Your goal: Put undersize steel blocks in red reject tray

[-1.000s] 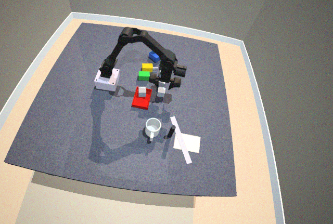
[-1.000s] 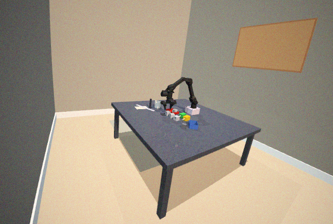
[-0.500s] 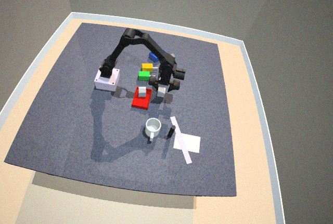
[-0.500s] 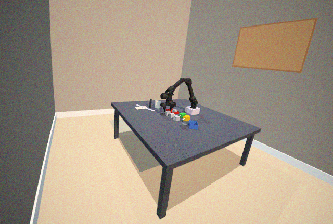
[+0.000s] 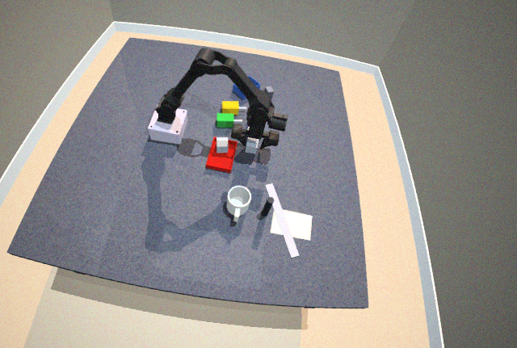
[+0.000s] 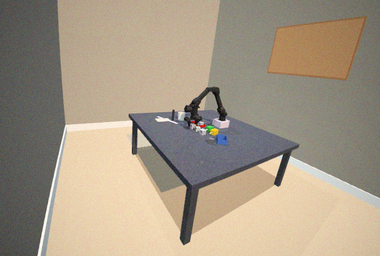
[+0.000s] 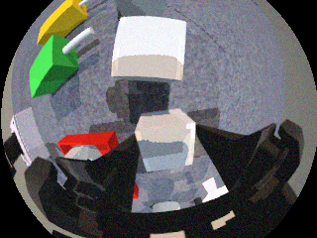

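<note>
Black pincer [image 5: 253, 144] [image 6: 192, 122] [image 7: 166, 133]: released, fingers either side of pale steel block [image 5: 251, 144] [image 6: 192, 126] [image 7: 165, 134]. By the top view's clock, from the pincer:
- Green GO gauge with pale pin [image 5: 225, 120] [image 6: 209, 129] [image 7: 50, 66]: ten, on worktop [image 5: 125, 194] [image 6: 214, 155].
- Yellow gauge with pale pin [image 5: 230, 107] [image 6: 214, 132] [image 7: 61, 21]: eleven.
- Blue open tray [image 5: 240, 90] [image 6: 221, 140]: twelve.
- Red reject tray [image 5: 219, 165] [image 6: 200, 126] [image 7: 89, 136]: eight, one pale block [image 5: 222, 144] [image 6: 200, 123] [image 7: 83, 152] inside.
- White round mug [image 5: 238, 211] [image 6: 181, 116]: between six and seven.
- Upright black cylinder [image 5: 266, 208] [image 6: 173, 114]: between five and six.

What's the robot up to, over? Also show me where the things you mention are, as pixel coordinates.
Gripper [image 5: 254, 148] [image 7: 165, 144] open, astride a pale block [image 5: 251, 144] [image 7: 164, 139]. Green gauge [image 5: 224, 120] [image 6: 209, 129] [image 7: 53, 66] lying free. One block [image 5: 222, 144] in red tray [image 5: 217, 165].
</note>
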Motion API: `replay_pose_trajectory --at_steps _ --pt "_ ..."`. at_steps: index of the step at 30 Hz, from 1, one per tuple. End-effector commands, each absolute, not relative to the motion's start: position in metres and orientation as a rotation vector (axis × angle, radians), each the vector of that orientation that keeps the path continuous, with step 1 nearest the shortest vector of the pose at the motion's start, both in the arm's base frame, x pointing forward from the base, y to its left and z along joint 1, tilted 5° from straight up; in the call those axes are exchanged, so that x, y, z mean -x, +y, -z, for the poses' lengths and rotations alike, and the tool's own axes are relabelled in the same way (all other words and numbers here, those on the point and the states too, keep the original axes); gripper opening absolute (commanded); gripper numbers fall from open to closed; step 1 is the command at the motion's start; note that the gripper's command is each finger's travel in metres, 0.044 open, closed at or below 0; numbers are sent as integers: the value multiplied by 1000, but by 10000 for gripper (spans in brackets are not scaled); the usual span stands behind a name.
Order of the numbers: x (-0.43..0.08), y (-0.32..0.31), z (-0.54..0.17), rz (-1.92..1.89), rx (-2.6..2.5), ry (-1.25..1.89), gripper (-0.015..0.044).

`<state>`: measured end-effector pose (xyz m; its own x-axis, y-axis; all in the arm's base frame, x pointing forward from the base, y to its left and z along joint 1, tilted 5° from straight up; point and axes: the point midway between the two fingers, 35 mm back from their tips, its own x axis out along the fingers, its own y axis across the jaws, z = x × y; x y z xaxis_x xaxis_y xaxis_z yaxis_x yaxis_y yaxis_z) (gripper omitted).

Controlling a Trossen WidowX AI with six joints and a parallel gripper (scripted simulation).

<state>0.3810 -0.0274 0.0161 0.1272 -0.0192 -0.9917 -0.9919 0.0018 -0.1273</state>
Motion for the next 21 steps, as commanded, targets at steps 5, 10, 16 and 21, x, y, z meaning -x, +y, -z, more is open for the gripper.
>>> replay_pose_trajectory --at_steps 5,10,16,21 --pt "-377 -28 -7 -1116 1277 1141 325" --pt "-379 -27 -10 -1110 1275 1135 299" --pt "-379 -27 -10 -1110 1275 1135 220" --pt "-379 -27 -10 -1110 1275 1135 186"
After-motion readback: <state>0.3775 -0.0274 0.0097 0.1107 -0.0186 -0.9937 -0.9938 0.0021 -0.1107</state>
